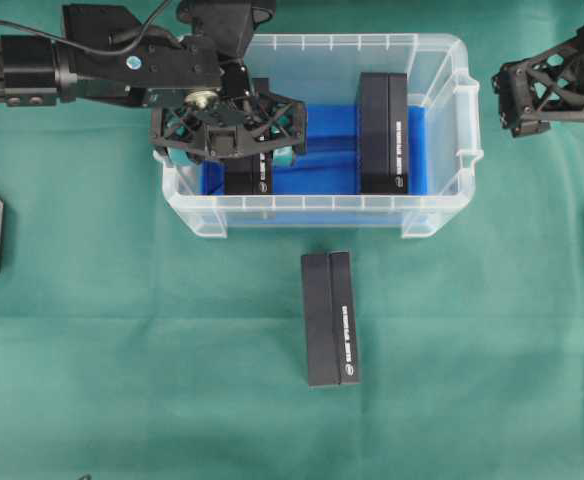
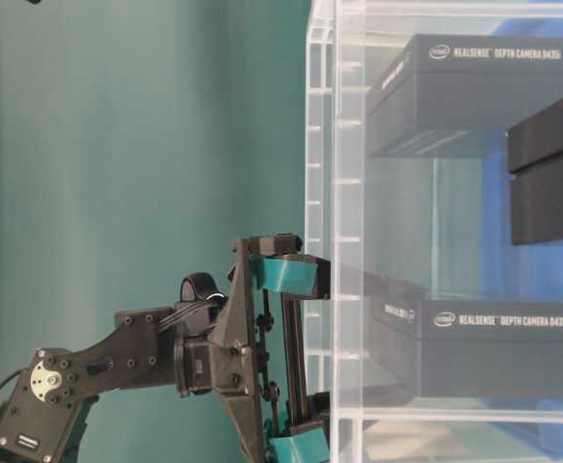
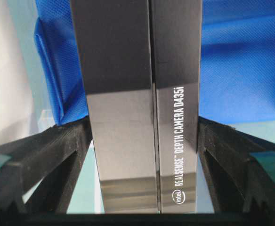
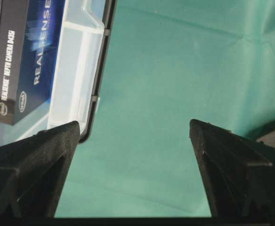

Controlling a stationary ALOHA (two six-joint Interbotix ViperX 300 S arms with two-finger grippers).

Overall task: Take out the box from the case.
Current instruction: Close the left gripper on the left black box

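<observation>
Two wide-open fingers of the left end effector point(image 1: 227, 148) sat on each side of the RealSense camera box point(image 3: 137, 108) in the case point(image 1: 442, 195), ready to squeeze it, while the right end effector point(image 1: 517, 95) waited open.

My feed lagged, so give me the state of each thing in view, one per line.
Case: open, no lid, two boxes inside.
Left box: in case, between open jaws, not gripped.
Right box: in case, untouched.
Third box: out, on cloth.
Left gripper: open, inside case.
Right gripper: open, outside case.
</observation>
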